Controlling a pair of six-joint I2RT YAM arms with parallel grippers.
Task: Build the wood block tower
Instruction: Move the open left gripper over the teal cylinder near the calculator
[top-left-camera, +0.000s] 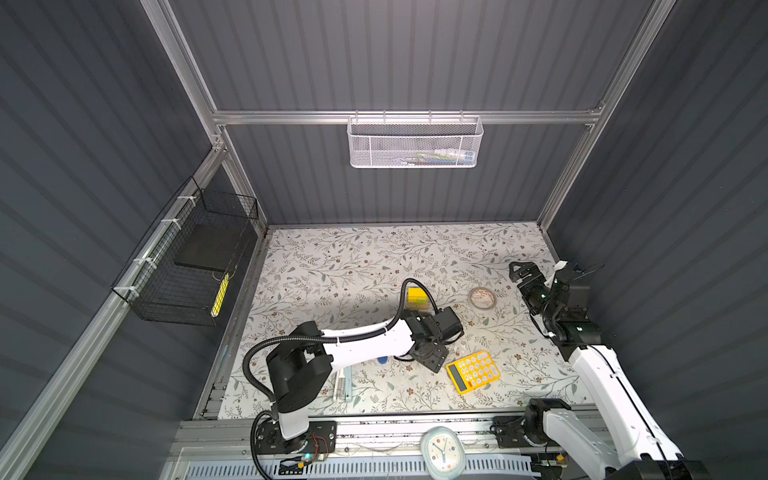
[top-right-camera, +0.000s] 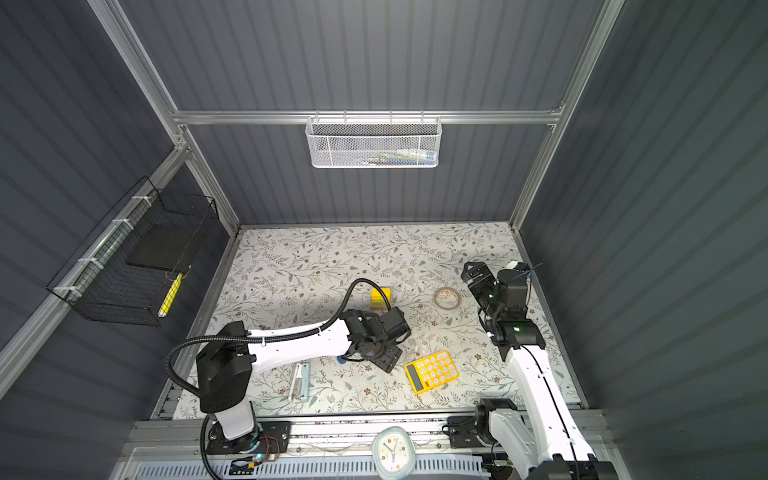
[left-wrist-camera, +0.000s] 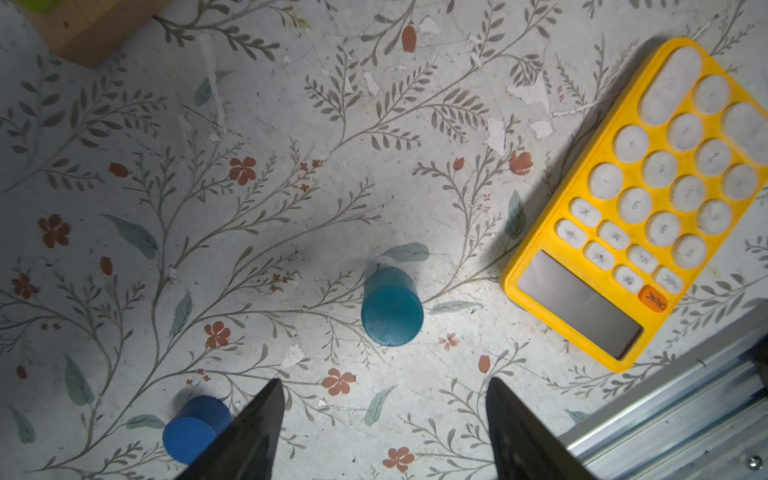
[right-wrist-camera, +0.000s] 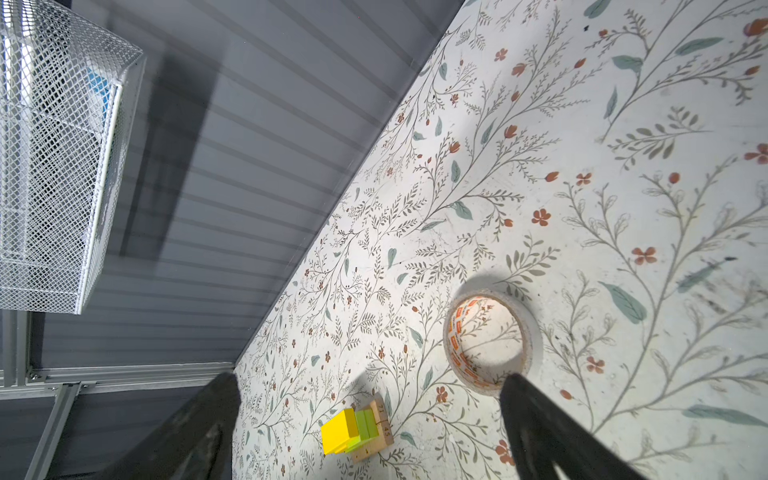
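Tower (right-wrist-camera: 341, 432) part-built mid-desk (left-wrist-camera: 291, 124): yellow and green blocks on tan bars, layer count unclear. Teal cylinder (left-wrist-camera: 392, 307) and blue cylinder (left-wrist-camera: 195, 428) sit loose. My left claw (left-wrist-camera: 384, 386) hangs wide and empty near the teal cylinder. My right claw (right-wrist-camera: 370, 378) is wide and empty.

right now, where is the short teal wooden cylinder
In the left wrist view, the short teal wooden cylinder sits just ahead of the open left gripper, between the yellow calculator and a darker blue cylinder.
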